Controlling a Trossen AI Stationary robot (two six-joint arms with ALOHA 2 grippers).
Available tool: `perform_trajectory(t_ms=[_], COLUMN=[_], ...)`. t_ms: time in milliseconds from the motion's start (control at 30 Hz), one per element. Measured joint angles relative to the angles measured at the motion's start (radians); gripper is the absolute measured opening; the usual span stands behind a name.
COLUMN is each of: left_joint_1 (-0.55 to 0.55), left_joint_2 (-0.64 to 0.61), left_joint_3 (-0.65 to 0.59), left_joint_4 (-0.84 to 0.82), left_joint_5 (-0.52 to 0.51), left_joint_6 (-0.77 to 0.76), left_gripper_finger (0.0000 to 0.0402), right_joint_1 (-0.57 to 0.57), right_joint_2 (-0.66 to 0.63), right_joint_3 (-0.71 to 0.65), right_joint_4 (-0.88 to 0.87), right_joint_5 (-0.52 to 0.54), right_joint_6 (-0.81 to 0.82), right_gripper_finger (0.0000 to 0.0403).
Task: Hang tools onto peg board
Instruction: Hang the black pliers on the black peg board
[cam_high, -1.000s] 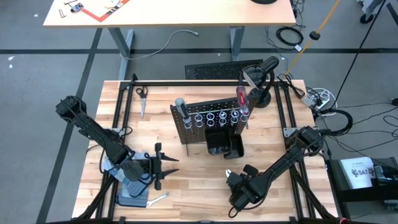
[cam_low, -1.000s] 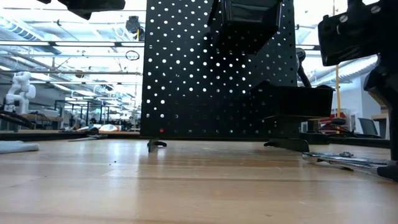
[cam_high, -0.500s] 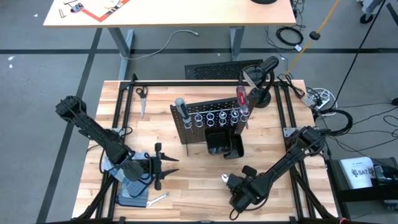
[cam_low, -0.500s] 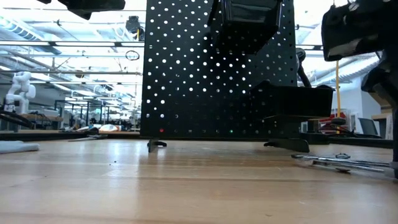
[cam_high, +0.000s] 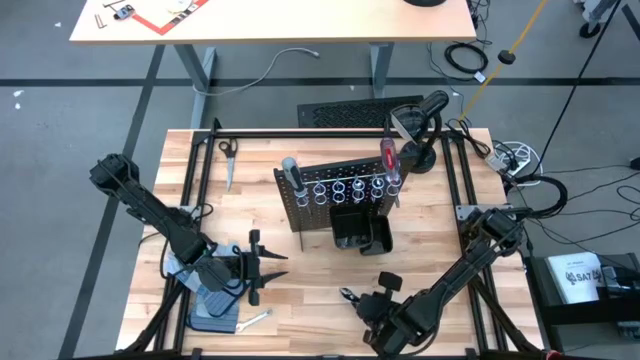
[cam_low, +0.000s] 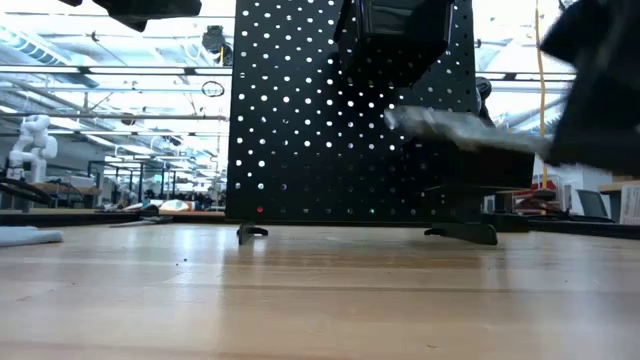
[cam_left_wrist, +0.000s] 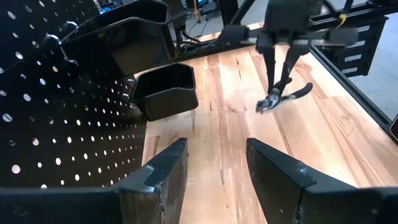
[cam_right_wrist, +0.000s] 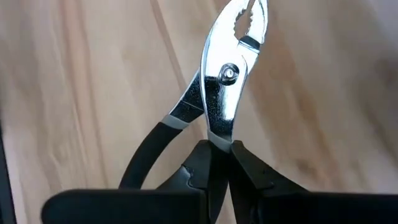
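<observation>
right pincer (cam_right_wrist: 219, 163) clenched on the pliers (cam_right_wrist: 217, 93), taken where the black grips meet the metal, below the pivot bolt; one black handle splays free to the side, so the grip appears to be on a single limb; the high view places this pincer (cam_high: 372, 303) at the near edge of the bench (cam_high: 300, 275), in front of the peg board (cam_high: 330, 195), with the silver nose of the pliers (cam_high: 347, 295) jutting toward the left arm; the left wrist view shows the pliers (cam_left_wrist: 283, 98) hanging clear of the wood; left pincer (cam_left_wrist: 214, 162) released and idle, fingers parted, held well above the near left of the bench beside the peg board (cam_left_wrist: 56, 106); handling, as a judgement: the pliers are rigid steel, fairly heavy for their size, and jointed, so the free handle may swing as the arm turns; polished metal is slippery, the coated grips give better purchase; a hold close to the pivot limits swinging; on the board a grey-handled screwdriver (cam_high: 289, 168) and a red-handled screwdriver (cam_high: 386, 157) stand in the row of rings (cam_high: 350, 187), above the black bin (cam_high: 360, 230); a silver wrench (cam_high: 257, 319) lies on the bench near the left arm, not yet hung.
</observation>
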Motion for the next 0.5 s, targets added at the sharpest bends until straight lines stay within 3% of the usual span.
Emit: perform_trajectory(t_ms=[267,500], left_joint_1=[0.0,0.0], left_joint_2=[0.0,0.0], left_joint_3=[0.0,0.0], left_joint_4=[0.0,0.001], left_joint_5=[0.0,0.0], left_joint_6=[0.0,0.0], left_gripper_finger=[0.0173,0.0173], right_joint_1=[0.015,0.009], right_joint_2=[-0.002,-0.002], right_joint_3=[0.119,0.315], right_joint_4=[0.004,0.001], right_joint_5=[0.247,0.485], right_joint_6=[-0.226,-0.485], right_gripper_finger=[0.0021,0.0021])
